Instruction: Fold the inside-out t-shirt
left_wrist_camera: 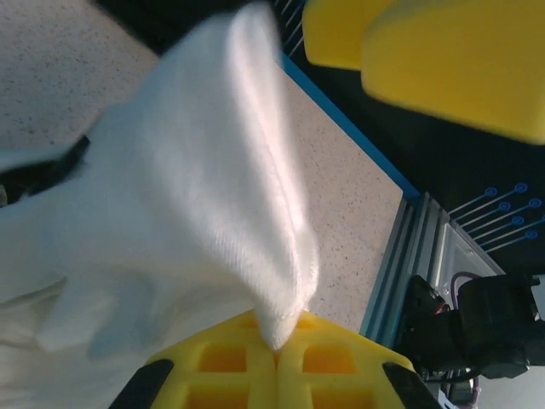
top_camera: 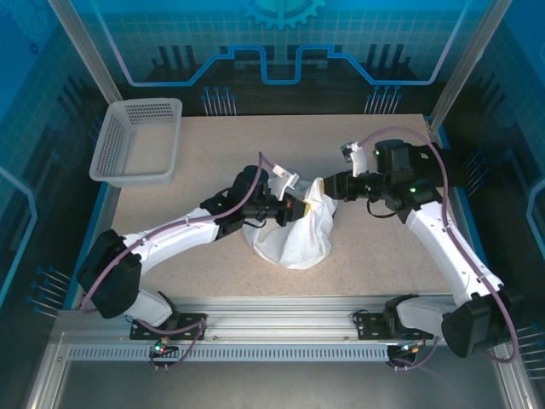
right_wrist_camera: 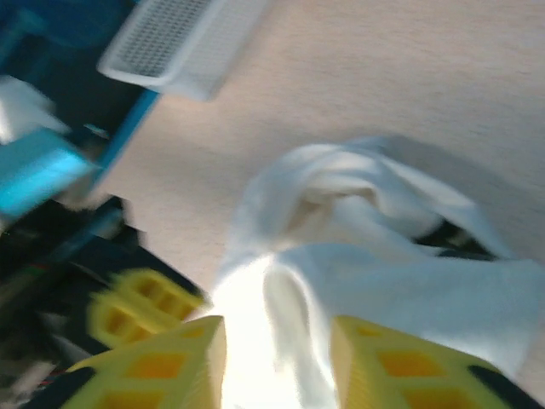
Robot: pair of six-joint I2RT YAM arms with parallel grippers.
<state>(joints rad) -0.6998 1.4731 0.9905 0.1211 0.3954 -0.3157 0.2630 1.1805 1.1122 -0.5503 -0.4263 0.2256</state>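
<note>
Top external: t-shirt [top_camera: 300, 234] apparently tapers toward far right.

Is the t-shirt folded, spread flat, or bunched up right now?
Bunched: the t-shirt is a crumpled heap, one edge pinched in the left gripper, neither folded nor spread.

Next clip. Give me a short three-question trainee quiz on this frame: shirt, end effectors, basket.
1. True or false: the white t-shirt lies flat and neatly folded on the table.
2. What does the left end effector pinch? A) basket rim B) shirt fabric C) nothing
3. In the top view, which corner of the table holds the white basket?
Key: 1 false, it is bunched up; 2 B; 3 far left.
</note>
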